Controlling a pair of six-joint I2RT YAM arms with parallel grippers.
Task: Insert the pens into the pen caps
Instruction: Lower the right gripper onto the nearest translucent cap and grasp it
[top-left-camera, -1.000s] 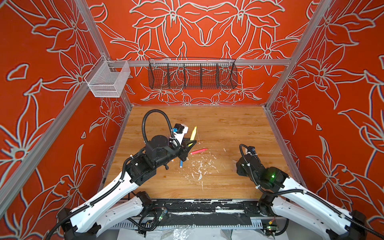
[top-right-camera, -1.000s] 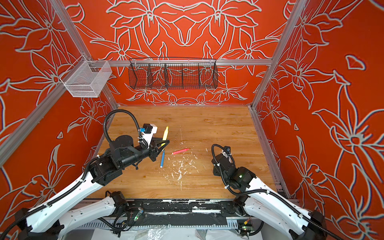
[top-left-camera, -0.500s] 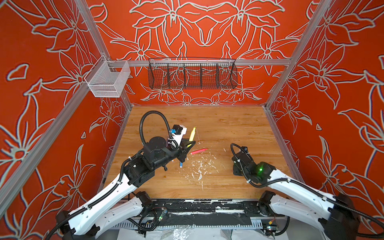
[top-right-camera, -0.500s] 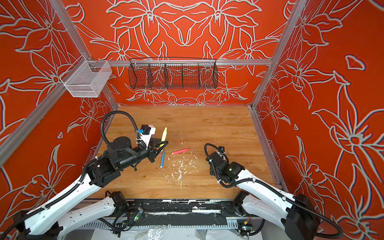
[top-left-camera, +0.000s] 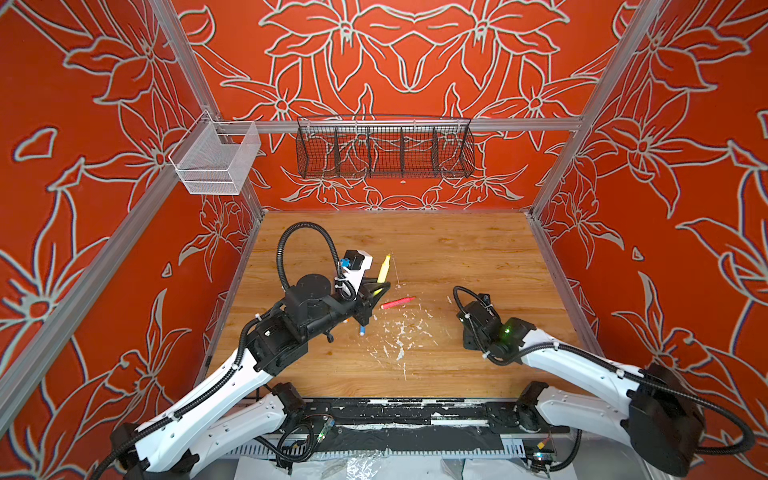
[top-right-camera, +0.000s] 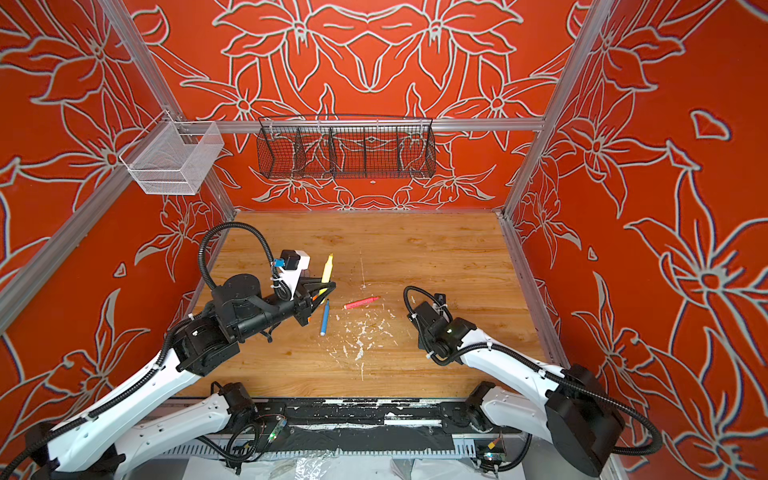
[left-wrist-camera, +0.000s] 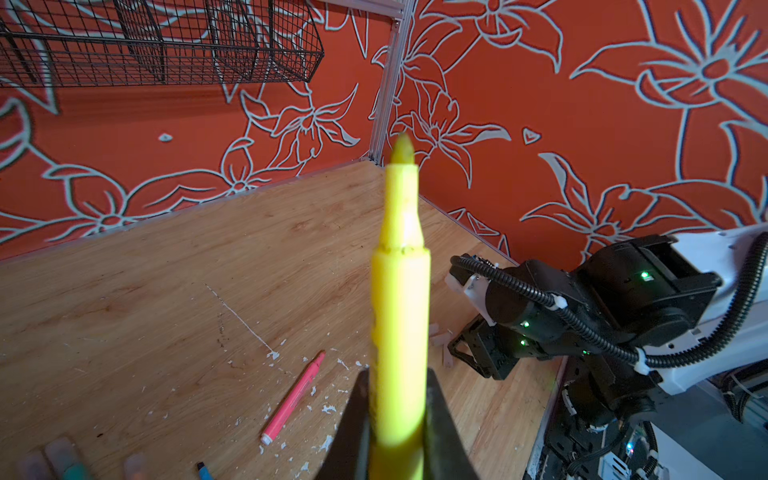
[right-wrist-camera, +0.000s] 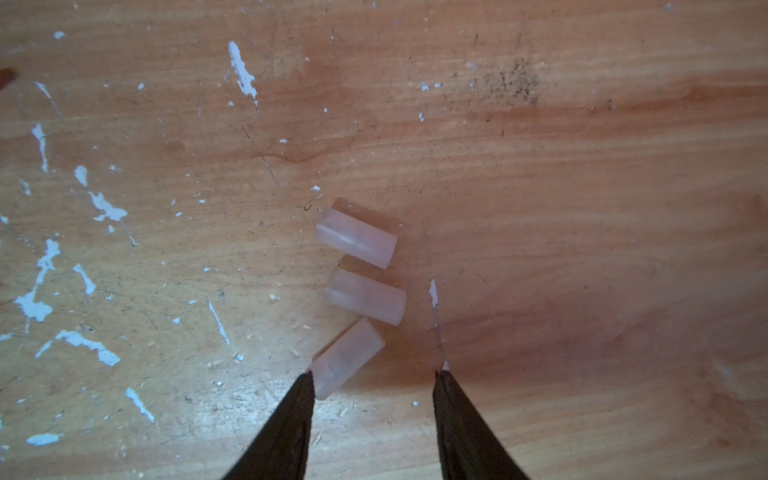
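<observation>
Yellow pen is clamped in our left gripper; at four o'clock, fingers of our right gripper stand apart above pen caps.

This is a robot test cell in a lab. Silver aluminium frame rails box in a scuffed wooden bench flecked with white paint chips. Orange-red wall panels printed with white flowers close it in on three sides. Two white-and-black robot arms, left and right, rise from a black base strip at the front, trailing ribbed black cable hoses. A black wire basket and a white mesh basket hang from the rails.
</observation>
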